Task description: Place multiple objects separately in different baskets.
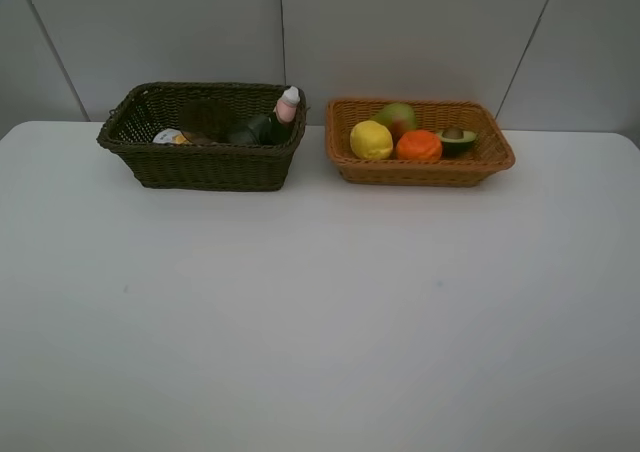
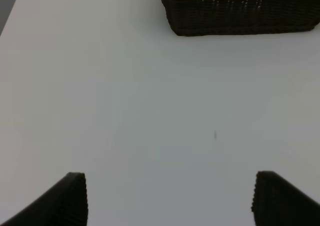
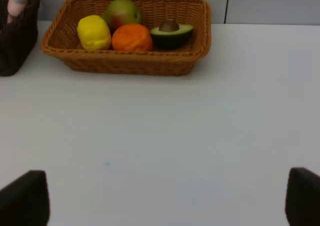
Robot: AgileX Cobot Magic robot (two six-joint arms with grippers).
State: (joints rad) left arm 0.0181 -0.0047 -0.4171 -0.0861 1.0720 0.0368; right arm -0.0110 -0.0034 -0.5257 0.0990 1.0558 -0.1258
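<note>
A deep, dark brown-green rectangular basket [image 1: 205, 162] of tight wicker weave sits toward the back left of the smooth white matte table [image 1: 320, 312], and just beside it on the right stands a shallower light orange-tan wicker basket [image 1: 420, 172] with flared sides; the two are close but not touching. Behind them rises a plain grey panelled wall [image 1: 400, 32].

The left gripper [image 2: 170, 201] shows only its two dark, ribbed fingertips [image 2: 70, 198] at the edge of its wrist view, set wide apart over bare tabletop, with nothing between them and nothing touched. The right gripper [image 3: 165, 201] likewise has its black fingertips [image 3: 25, 198] spread far apart above the table, holding nothing.

In the tan basket lie four rounded fruits packed together: a dimpled yellow lemon [image 1: 371, 140] at the left, a glossy orange [image 1: 419, 146] next to it, a green-red mango [image 1: 397, 118] behind those two, and an avocado half [image 1: 457, 140] (cut face up, brown stone showing) at the right. In the dark basket a pink bottle with a pale cap [image 1: 288, 104] leans at the right end, against a dark green bottle [image 1: 262, 129]; a translucent cup [image 1: 208, 122] sits mid-basket, and a white, blue-capped item [image 1: 168, 137] lies low at the left, partly hidden by the basket's front rim
</note>
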